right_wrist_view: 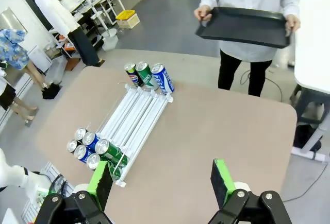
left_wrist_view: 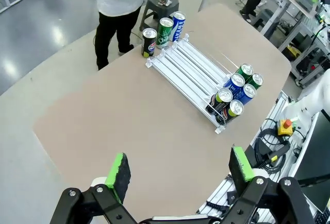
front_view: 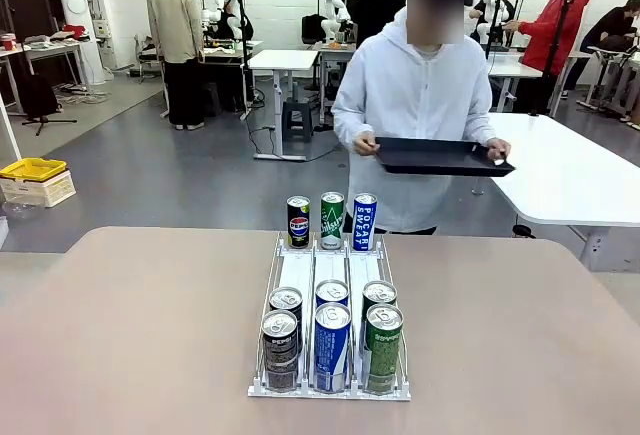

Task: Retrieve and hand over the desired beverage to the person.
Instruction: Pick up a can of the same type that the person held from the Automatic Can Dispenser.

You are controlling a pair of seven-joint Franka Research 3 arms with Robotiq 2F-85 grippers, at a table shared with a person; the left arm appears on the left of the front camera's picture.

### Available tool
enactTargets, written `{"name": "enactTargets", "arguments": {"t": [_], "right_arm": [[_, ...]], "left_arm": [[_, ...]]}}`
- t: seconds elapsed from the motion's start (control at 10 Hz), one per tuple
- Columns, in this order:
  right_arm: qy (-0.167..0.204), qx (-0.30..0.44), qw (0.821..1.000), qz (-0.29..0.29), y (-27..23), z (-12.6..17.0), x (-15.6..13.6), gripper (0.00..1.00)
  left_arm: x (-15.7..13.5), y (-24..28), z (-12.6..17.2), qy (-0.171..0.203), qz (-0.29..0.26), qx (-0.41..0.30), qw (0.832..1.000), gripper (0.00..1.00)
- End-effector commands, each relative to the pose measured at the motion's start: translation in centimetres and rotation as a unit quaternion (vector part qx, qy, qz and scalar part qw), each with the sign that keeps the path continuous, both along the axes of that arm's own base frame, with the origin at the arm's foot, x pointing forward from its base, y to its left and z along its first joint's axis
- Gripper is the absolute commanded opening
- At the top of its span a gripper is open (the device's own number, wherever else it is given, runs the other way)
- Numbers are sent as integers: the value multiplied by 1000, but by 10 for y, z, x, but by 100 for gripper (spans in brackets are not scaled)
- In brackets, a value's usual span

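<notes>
Pepsi can, green can and Pocari Sweat can line the worktop's far edge. On the left gripper and right gripper, jaws spread wide, empty.

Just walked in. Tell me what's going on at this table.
A person in a white hooded jacket stands at the far side of the table, holding an empty black tray in both hands. On the table, a white rack holds three cans at its far end and six cans bunched at its near end. The left gripper and right gripper hang open above the table, holding nothing. No can is picked yet.
</notes>
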State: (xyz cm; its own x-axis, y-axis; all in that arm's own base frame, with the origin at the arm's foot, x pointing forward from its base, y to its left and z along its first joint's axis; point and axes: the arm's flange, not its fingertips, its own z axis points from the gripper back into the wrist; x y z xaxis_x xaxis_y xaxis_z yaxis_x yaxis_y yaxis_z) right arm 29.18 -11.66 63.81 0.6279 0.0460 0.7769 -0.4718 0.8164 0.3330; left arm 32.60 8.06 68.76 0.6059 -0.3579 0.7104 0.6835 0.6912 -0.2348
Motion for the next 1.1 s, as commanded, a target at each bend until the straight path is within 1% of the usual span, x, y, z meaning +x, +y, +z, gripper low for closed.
{"name": "enactTargets", "arguments": {"t": [0.0,1.0], "right_arm": [[-1,7,1000,6,2,1,1,100],[-1,7,1000,6,2,1,1,100]], "left_arm": [[0,2,2,-2,-7,3,1000,100],[0,2,2,-2,-7,3,1000,100]]}}
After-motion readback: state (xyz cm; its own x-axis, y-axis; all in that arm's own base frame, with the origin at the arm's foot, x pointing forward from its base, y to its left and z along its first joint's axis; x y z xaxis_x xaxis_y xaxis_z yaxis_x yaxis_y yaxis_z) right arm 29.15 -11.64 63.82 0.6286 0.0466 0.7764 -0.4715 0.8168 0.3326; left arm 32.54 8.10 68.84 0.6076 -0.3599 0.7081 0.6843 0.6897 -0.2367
